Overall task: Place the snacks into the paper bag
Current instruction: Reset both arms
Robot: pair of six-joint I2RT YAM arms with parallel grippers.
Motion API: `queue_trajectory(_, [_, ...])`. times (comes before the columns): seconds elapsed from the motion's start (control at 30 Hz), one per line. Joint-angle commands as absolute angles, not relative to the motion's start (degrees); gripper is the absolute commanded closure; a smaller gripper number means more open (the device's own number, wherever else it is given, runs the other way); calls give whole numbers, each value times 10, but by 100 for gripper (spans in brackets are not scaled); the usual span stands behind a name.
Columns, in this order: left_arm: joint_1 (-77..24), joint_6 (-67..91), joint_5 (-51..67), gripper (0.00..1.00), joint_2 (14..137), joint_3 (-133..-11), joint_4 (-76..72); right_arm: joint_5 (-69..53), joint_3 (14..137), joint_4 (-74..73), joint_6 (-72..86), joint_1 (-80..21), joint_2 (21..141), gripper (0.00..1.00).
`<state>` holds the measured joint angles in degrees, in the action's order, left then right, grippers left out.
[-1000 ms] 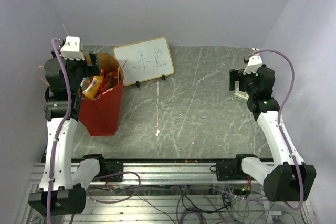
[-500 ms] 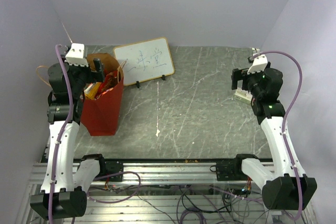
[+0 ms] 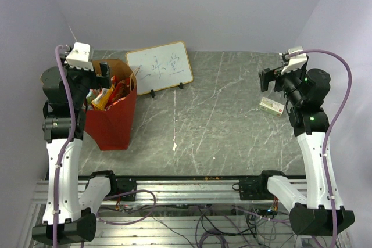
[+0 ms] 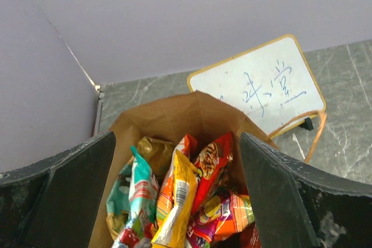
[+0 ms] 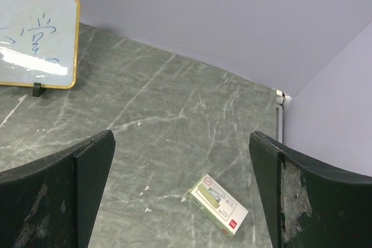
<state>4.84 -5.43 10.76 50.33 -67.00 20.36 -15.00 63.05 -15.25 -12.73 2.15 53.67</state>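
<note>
Red paper bag point(image 3: 113, 126) at left, mouth crowded with snack packets point(image 4: 174, 196), white framed board point(image 3: 160, 67) just behind, small white box point(image 3: 272, 105) at right, grey marbled tabletop point(image 3: 221, 126) bare between.

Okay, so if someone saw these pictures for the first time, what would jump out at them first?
The red paper bag at the table's left edge stands out, stuffed with bright snacks. Just right of it stands a white board with blue writing, and a small white box lies alone near the right edge.
</note>
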Motion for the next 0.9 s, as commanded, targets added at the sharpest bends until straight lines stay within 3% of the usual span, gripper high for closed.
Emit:
queue_trajectory(0.0, [55, -72, 127, 2, 511, -720, 244, -117, 623, -170, -127, 25, 513, 0])
queue_trajectory(0.87, [71, -43, 143, 2, 500, -675, 220, -87, 601, -176, -110, 29, 494, 0])
